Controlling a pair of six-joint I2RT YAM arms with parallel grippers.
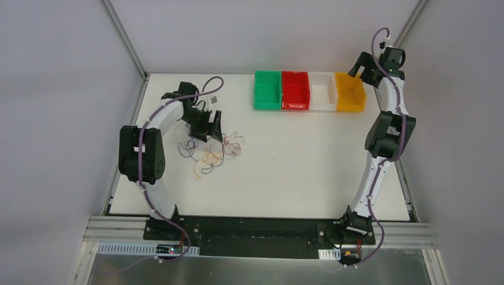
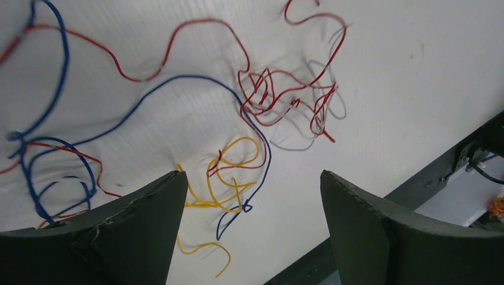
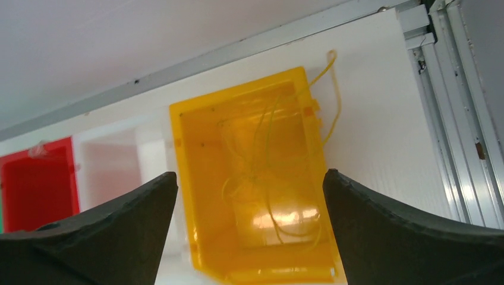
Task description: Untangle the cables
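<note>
The cables [image 1: 209,151] lie loosely tangled on the white table [image 1: 297,172] at the left, just in front of my left gripper [image 1: 205,127]. Seen from the left wrist, the left gripper [image 2: 249,175] is open above them. Yellow cables [image 2: 229,178] lie between its fingers [image 2: 119,231], a red tangle [image 2: 279,98] further out, blue loops [image 2: 59,172] to the left, and a grey wire [image 2: 324,127] by the red one. My right gripper [image 1: 356,70] hovers open over the yellow bin [image 3: 202,166]. A yellow cable [image 3: 267,178] lies in that bin, one end over its rim.
Green [image 1: 267,90], red [image 1: 295,90], white [image 1: 322,92] and yellow [image 1: 349,92] bins stand in a row at the table's far edge. The right wrist view also shows the red bin [image 3: 38,184] and the white bin [image 3: 113,166]. A metal frame rail [image 3: 457,119] runs along the table's right edge.
</note>
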